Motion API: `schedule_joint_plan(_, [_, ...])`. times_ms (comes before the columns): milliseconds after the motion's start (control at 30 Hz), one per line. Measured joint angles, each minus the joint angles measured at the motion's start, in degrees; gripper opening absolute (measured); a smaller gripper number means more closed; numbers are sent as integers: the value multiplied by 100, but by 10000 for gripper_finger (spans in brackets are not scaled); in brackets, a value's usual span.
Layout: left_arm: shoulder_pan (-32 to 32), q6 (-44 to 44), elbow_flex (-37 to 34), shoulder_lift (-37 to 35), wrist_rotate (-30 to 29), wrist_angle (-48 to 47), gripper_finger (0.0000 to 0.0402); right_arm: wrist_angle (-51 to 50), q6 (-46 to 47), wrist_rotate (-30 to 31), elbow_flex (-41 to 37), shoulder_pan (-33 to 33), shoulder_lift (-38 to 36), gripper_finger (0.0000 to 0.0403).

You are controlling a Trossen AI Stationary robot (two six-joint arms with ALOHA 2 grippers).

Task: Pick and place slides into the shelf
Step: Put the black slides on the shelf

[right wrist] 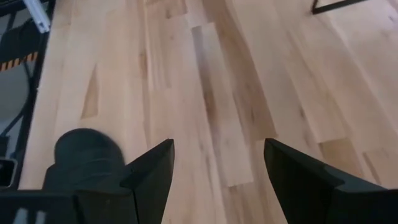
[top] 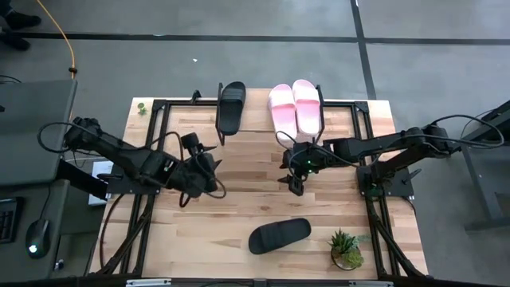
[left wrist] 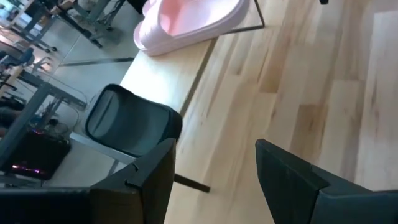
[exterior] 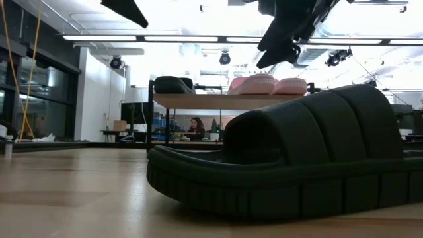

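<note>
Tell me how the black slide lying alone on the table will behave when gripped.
The black slide looks like thick moulded foam in the low view, so probably light and a bit squashy. Its ribbed strap should give the fingers purchase. It lies flat on its sole, so it is unlikely to roll or tip.

Potted plant (top: 347,249) (table's near corner), computer mouse (top: 37,237), yellow cable (top: 67,40)

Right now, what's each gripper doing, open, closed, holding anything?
Left gripper: open, empty, above the table.
Right gripper: open, empty, above the table.
</note>
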Motion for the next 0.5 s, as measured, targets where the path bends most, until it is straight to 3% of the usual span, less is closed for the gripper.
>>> schedule_joint_plan(300, [-373,-317,0,0,-86,-104,204,20,-613,226,0,692,0,239])
schedule_joint_plan(500, [-615,-591,0,2,22,-88,204,116,-925,943,0,1289,36,239])
